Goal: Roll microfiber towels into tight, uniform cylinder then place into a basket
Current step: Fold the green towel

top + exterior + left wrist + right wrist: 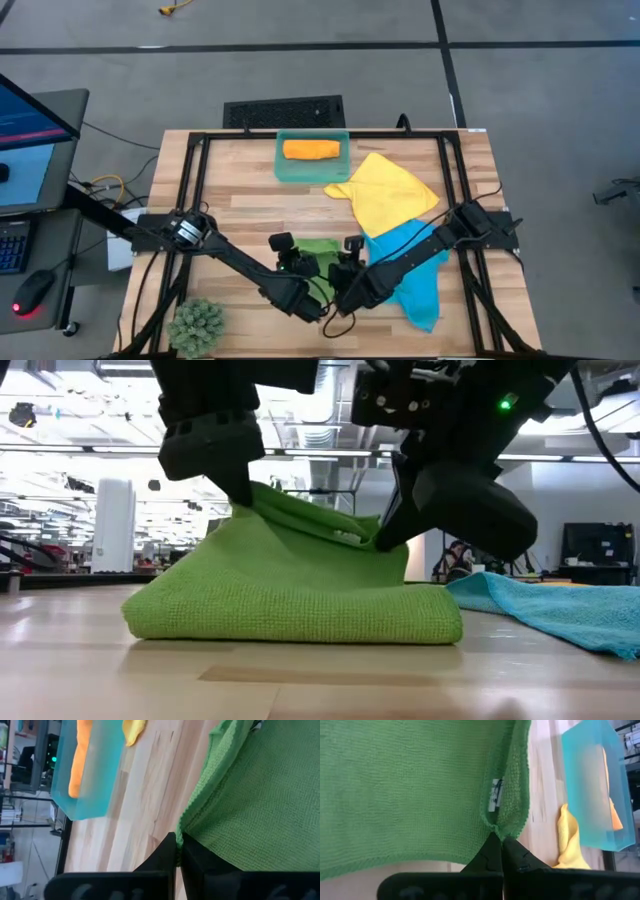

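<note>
High view, four towels (pixel 385 195), one basket (pixel 285 170)

I'm seeing the green towel (pixel 300 595) showing a nubbly, matt microfibre weave with a stitched hem, and the blue towel (pixel 560 610) beside it looking equally soft and looped. The table (pixel 330 680) is presenting pale wood planks with a smooth, faintly shiny finish, while the basket (pixel 92 775) is reading as frosted, translucent teal plastic with the orange towel (pixel 77 755) glowing through its wall. I'm noting the yellow towel (pixel 385 195) lying as limp matt cloth.
</note>
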Controlling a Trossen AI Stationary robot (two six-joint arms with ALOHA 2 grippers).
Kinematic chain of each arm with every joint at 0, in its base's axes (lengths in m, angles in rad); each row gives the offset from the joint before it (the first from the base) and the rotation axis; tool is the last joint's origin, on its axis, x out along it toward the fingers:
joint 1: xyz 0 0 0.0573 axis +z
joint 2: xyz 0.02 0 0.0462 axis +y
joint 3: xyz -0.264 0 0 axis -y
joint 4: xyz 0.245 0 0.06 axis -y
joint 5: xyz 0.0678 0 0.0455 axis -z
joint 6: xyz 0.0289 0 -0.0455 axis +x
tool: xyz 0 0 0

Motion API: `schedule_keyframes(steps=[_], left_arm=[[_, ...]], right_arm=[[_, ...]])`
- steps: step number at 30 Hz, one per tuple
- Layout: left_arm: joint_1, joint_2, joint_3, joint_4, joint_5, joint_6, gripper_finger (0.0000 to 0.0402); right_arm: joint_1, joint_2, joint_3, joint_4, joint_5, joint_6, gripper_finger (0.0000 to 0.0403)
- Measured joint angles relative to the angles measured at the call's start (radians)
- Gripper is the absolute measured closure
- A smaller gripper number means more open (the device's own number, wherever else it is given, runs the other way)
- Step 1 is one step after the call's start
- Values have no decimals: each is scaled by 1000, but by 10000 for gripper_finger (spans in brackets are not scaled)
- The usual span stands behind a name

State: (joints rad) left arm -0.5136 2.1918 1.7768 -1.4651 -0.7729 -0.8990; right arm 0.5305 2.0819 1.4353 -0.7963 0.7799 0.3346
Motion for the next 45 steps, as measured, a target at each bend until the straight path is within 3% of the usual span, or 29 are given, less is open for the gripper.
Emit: schedule_keyframes(steps=[12,17,26,31,38,45], left_arm=[[49,0,-1,49,77,29,401],[55,0,-1,61,80,40,375],[55,0,-1,66,84,21,284],[55,0,-1,56,137,7,249],[39,0,-1,20,166,20,237],[-57,1,-1,-11,136,-12,236]], right_arm=[[-23,1,0,-1,-31,-1,396],[-23,1,0,0,-47,-1,386],[-23,1,0,-4,-10,-2,324],[-23,1,0,-6,3,10,273],[-28,0,2,-36,-8,63,195],[53,-2,2,-338,-7,264,198]])
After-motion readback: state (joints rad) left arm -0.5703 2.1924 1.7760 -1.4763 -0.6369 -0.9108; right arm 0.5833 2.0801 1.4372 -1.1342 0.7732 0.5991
